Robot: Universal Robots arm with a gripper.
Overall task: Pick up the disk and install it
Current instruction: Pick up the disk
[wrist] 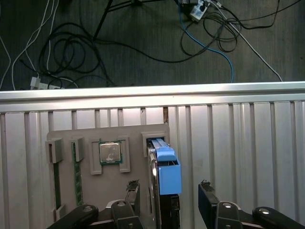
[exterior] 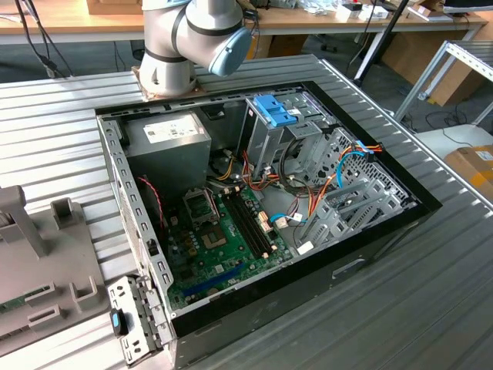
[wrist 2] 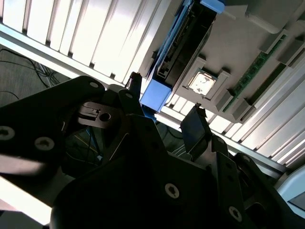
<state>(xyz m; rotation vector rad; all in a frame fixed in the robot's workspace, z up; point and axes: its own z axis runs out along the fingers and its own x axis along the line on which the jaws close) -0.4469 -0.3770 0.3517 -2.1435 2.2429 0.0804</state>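
Note:
The disk [wrist: 162,200] stands on edge in a slot of a grey holder plate [wrist: 95,136]. It is a dark drive with bright blue side rails, and one blue rail end [wrist: 167,171] faces the camera. My gripper [wrist: 170,195] is open and straddles the disk, one finger [wrist: 133,194] close on one side and the other finger [wrist: 207,195] farther off, neither touching. In the second wrist view the disk [wrist 2: 183,45] and its blue tab [wrist 2: 155,93] lie just beyond my open gripper [wrist 2: 164,107].
The holder plate also carries a processor chip [wrist: 110,152] and memory sticks [wrist: 56,186]. In the exterior view the open computer case [exterior: 362,254] lies on the ribbed metal table [exterior: 431,308], with a blue latch plate [exterior: 275,110] on its drive cage and a grey box [exterior: 166,142]. Cables cover the floor [wrist: 143,43].

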